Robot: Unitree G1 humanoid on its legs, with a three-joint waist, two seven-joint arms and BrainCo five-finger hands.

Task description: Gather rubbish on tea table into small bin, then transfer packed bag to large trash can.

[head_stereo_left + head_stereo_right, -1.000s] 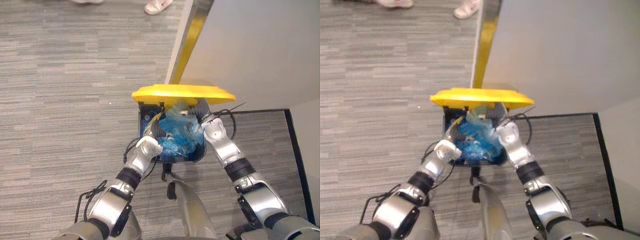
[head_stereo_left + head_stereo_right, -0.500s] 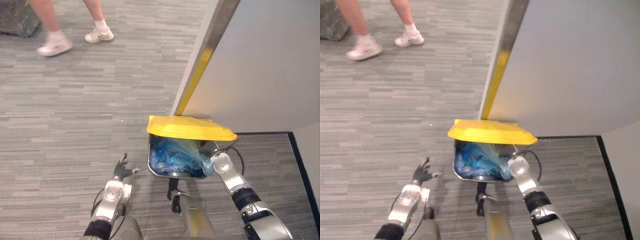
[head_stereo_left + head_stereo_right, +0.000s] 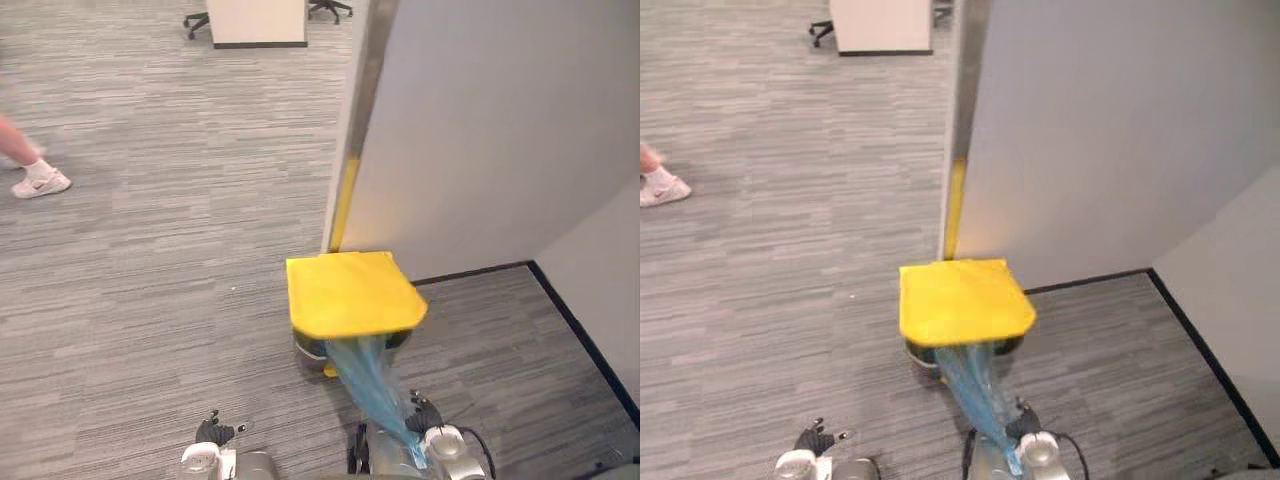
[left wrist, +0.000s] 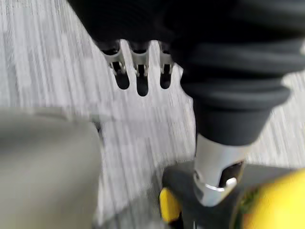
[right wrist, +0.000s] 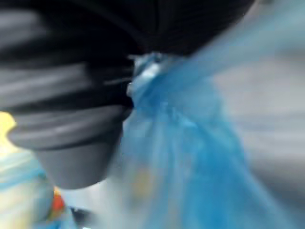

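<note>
Grey carpet (image 3: 150, 250), trash can (image 3: 312, 352) under yellow lid (image 3: 350, 292), blue bag (image 3: 365, 385) stretched from beneath lid to open right hand (image 3: 432, 435), right wrist view: bag bunched against hand, left wrist view: left hand (image 4: 138, 71) fingers straight, empty.

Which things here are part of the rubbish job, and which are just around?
Job: large trash can with yellow lid; blue plastic bag stretched from under that lid to the open right hand; open left hand.
Around: person's white shoe; white cabinet; grey partition wall.
</note>
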